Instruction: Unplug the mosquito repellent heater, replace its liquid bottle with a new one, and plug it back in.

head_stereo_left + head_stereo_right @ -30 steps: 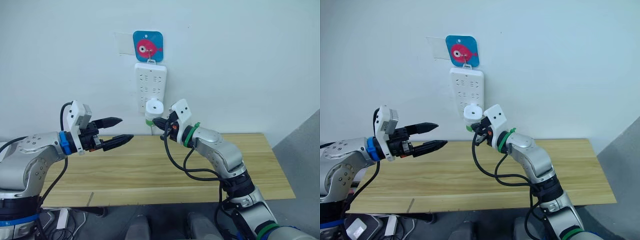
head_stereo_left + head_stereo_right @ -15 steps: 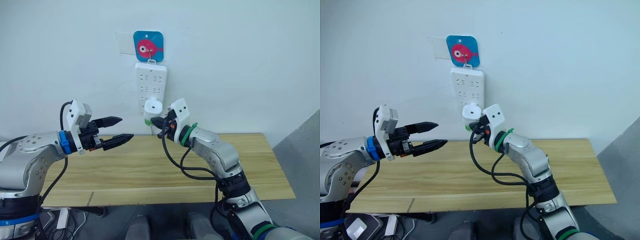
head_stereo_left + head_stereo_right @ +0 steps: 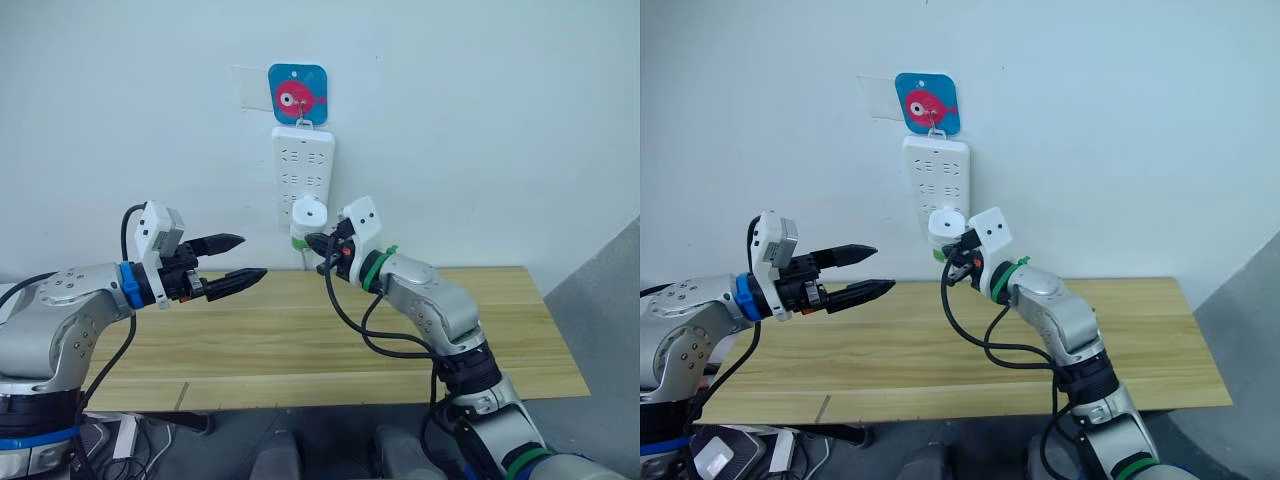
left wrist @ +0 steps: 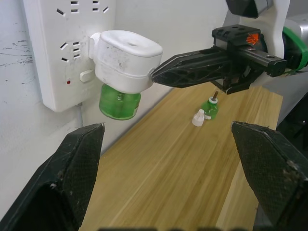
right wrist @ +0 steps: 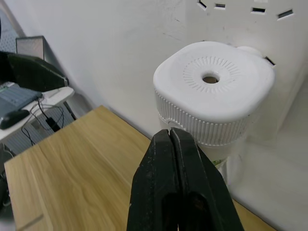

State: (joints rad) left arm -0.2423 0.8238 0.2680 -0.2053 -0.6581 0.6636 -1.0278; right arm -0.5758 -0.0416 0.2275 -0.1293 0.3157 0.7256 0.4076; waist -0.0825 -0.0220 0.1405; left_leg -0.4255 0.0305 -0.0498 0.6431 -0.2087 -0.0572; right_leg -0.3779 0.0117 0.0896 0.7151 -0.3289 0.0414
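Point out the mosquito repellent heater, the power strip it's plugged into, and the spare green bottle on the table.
mosquito repellent heater point(image 4: 127, 60): left wrist view, white side wall.
power strip point(image 3: 302, 175): left eye view, middle of its face.
spare green bottle point(image 4: 210, 108): left wrist view, green body.

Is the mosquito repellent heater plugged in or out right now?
Plugged in: the heater sits against the power strip, its green bottle hanging below.
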